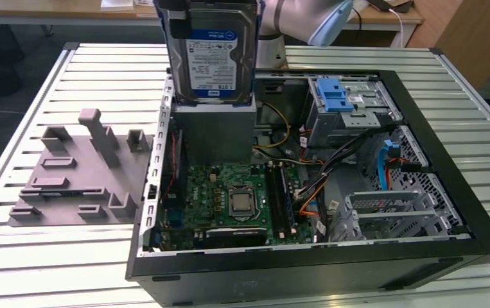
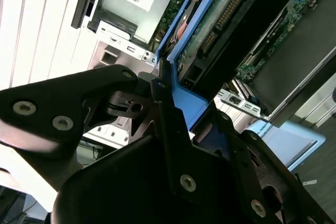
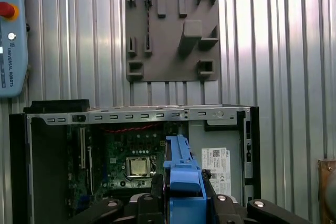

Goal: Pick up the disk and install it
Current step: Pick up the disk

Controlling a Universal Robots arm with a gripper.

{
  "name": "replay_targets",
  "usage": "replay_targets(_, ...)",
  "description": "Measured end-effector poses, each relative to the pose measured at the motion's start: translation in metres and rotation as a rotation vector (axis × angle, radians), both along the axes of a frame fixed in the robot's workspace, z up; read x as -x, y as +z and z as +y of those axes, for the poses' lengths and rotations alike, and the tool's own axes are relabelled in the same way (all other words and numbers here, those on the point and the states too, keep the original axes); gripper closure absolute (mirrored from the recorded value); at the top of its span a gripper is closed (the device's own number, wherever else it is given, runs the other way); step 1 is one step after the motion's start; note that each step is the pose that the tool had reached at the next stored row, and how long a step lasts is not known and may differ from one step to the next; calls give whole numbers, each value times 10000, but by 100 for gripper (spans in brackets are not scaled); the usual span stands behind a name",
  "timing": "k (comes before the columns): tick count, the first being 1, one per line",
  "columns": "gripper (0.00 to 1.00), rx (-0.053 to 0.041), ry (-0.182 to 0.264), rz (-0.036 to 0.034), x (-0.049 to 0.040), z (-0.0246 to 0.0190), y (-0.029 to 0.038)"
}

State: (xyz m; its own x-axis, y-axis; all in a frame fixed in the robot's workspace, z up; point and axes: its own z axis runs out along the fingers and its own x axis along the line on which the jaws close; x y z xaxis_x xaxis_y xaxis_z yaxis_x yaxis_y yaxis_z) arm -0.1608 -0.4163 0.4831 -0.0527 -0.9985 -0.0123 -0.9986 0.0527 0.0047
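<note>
disk [image 1: 210,58] held over the case [image 1: 478,215], gripper [image 2: 170,97] jaws clamped on it. mid-carry, i judge; seating needs drive cage [image 1: 372,120] alignment.

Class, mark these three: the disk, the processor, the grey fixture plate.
disk [image 1: 214,61], exterior view, on its label.
processor [image 1: 241,203], exterior view, middle of its metal lid.
grey fixture plate [image 3: 165,51], first wrist view, bare flat surface.

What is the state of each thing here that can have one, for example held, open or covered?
disk: held upright above the case, not yet installed.
gripper: shut on the disk.
computer case: lying on its side, side panel off, inside exposed.
processor: bare, no cooler on it.
</note>
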Motion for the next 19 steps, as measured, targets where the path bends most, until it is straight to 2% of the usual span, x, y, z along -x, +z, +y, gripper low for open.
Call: replay_targets(19,64,0,0,0,-304,-18,-1)
